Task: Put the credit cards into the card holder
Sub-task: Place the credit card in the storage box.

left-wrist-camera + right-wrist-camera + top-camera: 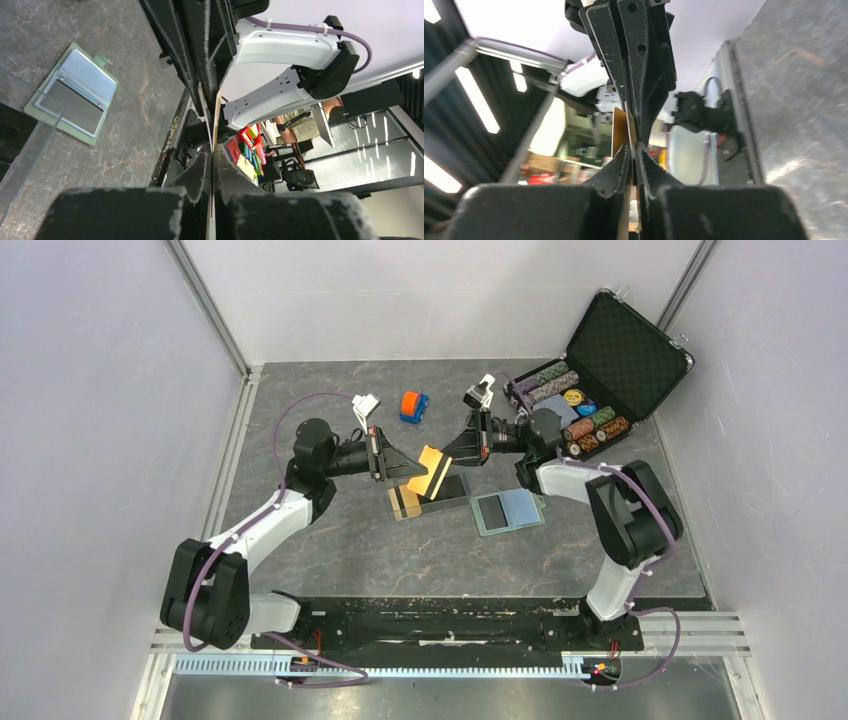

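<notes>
Top external view gives me the relation I need. The orange-gold card hangs in the air between the two arms. Its short axis runs from the left gripper across to the right gripper, with one side in each.

The left jaws are clenched flat on their side; on the left wrist view the card sits edge-on in the slit between them. The right jaws have the opposite side between them. On the right wrist view they look pressed onto it with no gap I can make out, so I read both pincers as grasping the same card.

The card holder lies open on the table, inside facing up. It is on the right arm's side, right of the held card and closer to the arm bases.

I judge the right arm is the one to carry the card. The left must let go first, then the card swings down and right toward the holder, free short edge leading into a pocket. The spare cards lie just below the held one.
</notes>
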Tool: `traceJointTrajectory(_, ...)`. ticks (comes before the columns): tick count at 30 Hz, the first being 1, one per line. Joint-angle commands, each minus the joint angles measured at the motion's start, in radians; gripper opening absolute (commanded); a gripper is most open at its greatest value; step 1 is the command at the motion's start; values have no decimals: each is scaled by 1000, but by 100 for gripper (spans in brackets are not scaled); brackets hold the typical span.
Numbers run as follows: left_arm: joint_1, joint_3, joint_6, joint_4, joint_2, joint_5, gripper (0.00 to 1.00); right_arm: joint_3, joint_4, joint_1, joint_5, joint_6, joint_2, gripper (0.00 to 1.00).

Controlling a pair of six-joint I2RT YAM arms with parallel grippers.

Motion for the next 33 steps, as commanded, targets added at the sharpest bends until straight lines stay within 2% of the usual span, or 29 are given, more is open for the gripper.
traceJointTrajectory(1, 0, 12, -19, 56, 1, -42, 2, 57, 826, 17, -46, 602, 107, 0)
traceJointTrajectory(4, 0, 9, -5, 34, -2, -49, 2, 51, 695, 18, -55, 491, 83, 0)
traceJointTrajectory(9, 0, 6, 32, -23, -13, -62, 2, 53, 597, 17, -54, 414, 71, 0)
traceJointTrajectory(11, 0, 6, 52, -54, -19, -64, 2, 39, 476, 15, -51, 316, 46, 0)
traceJointTrajectory(13, 0, 7, 72, -88, -26, -67, 2, 22, 257, 14, -34, 135, 7, 0)
traceJointTrajectory(15, 0, 1, 77, -94, -31, -68, 2, 29, -84, 13, -3, -136, -42, 0)
traceJointTrajectory(17, 0, -1, 77, -97, -32, -66, 2, 100, -584, 12, 46, -487, -77, 0)
traceJointTrajectory(19, 0, -4, 79, -103, -32, -61, 2, 205, -917, 11, 108, -741, -78, 0)
traceJointTrajectory(21, 0, -5, 84, -110, -33, -53, 2, 235, -968, 2, 127, -775, -79, 0)
traceJointTrajectory(33, 0, -34, 106, -149, -50, -22, 16, 280, -967, -45, 147, -772, -110, 0)
